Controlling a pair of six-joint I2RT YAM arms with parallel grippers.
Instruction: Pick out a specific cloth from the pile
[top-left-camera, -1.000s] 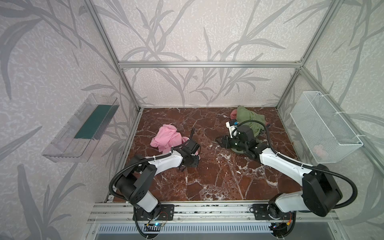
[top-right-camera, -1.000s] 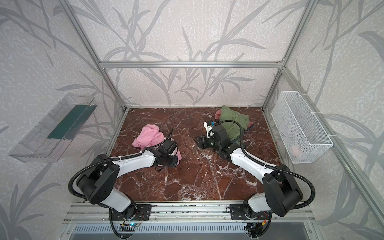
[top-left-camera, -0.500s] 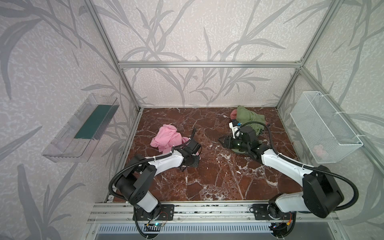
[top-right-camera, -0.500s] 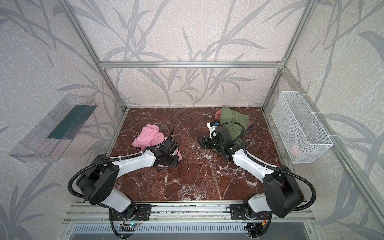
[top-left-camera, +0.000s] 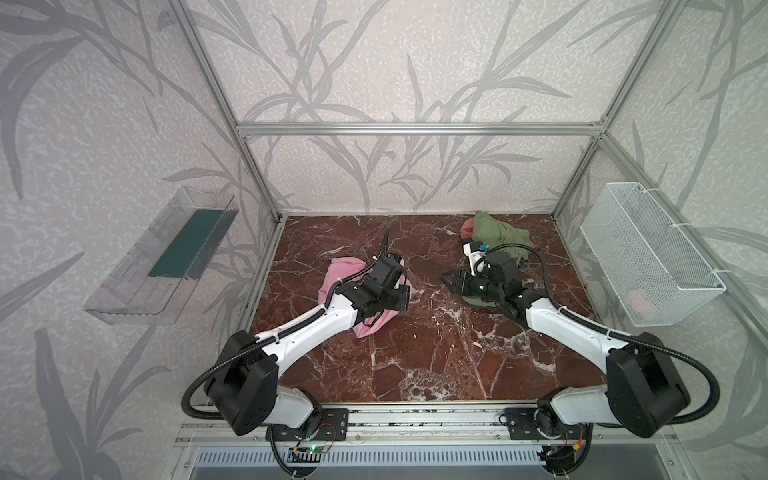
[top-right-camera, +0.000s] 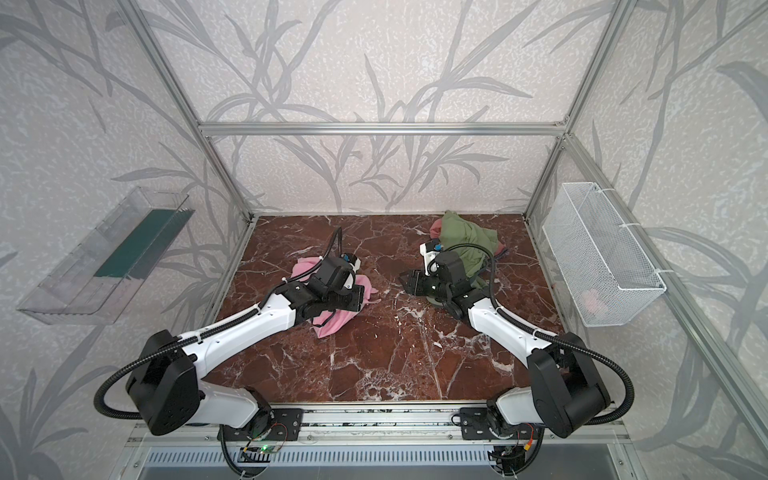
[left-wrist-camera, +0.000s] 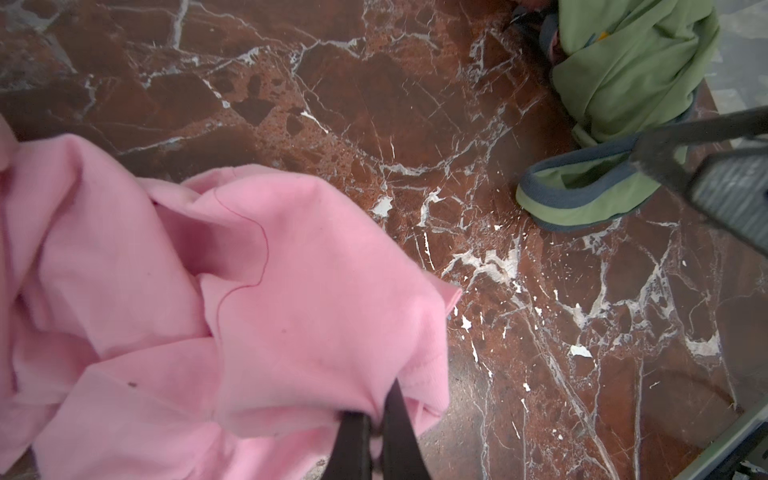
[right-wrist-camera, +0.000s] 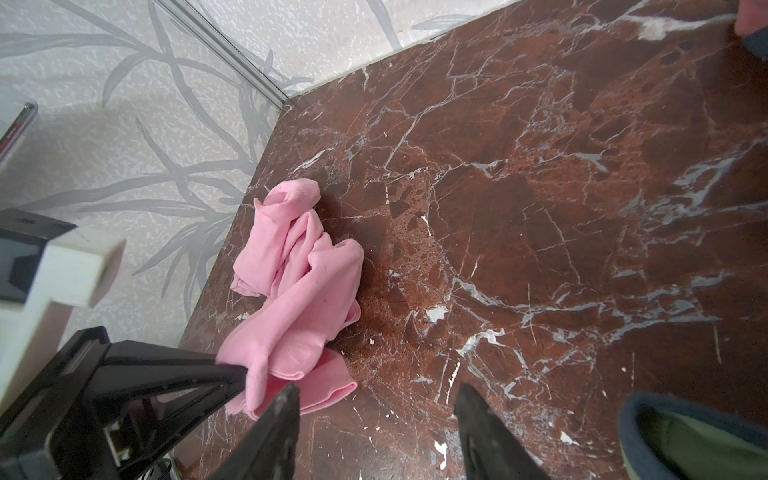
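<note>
We find the cloth (top-left-camera: 340, 272) lying on the counter (top-left-camera: 415, 365), well apart from the pile (top-left-camera: 498, 235). It is a plain, crumpled, light-pink strip of soft fabric, and its length runs roughly crosswise to the line toward the pile. Our left hand (left-wrist-camera: 376, 419) is the nearer one and is clamped tight on a fold at the cloth's pile-side edge. We judge the coming pull should lead away from the pile. Our right hand (right-wrist-camera: 378, 399) sits just beside the pile's grey-trimmed green piece (left-wrist-camera: 582, 195), jaws partly spread, gripping nothing.
</note>
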